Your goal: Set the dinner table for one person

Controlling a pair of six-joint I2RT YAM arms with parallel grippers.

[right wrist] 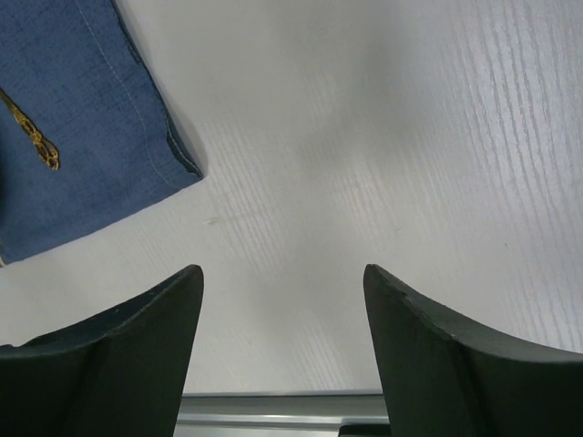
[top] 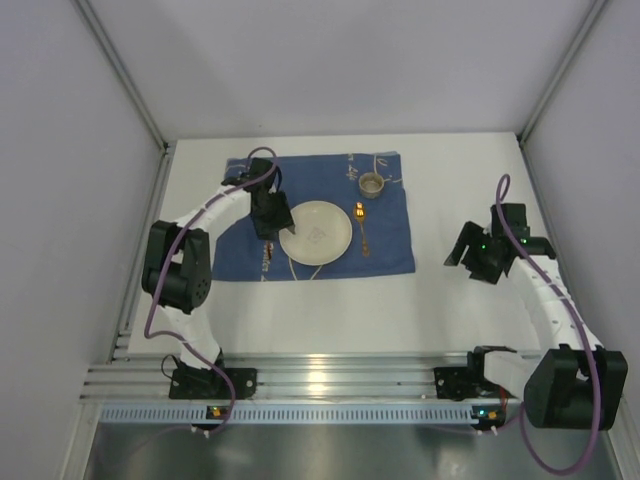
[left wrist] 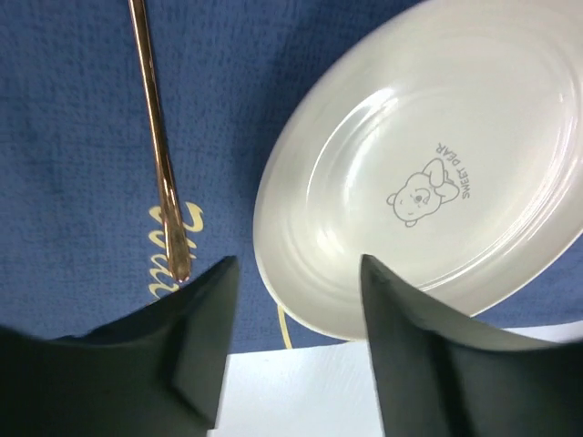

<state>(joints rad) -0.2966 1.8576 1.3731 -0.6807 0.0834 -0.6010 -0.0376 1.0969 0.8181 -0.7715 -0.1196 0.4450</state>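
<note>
White dinner table (top: 330, 315) fills the view, with a blue cloth (top: 390, 255) at its centre. The left gripper (left wrist: 296, 346) hovers at the bear-printed white plate's (left wrist: 428, 173) nine o'clock edge, jaws partly apart and holding nothing. A copper-coloured cutlery handle (left wrist: 159, 155) ends just beside one finger. The right gripper (right wrist: 282, 346), at the cloth's three o'clock, gapes wide over bare tabletop, empty.

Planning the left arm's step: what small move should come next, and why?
Probably lift the left gripper straight up: its jaws stand open and empty, and the slim utensil lies flat on the blue cloth beside the plate.
</note>
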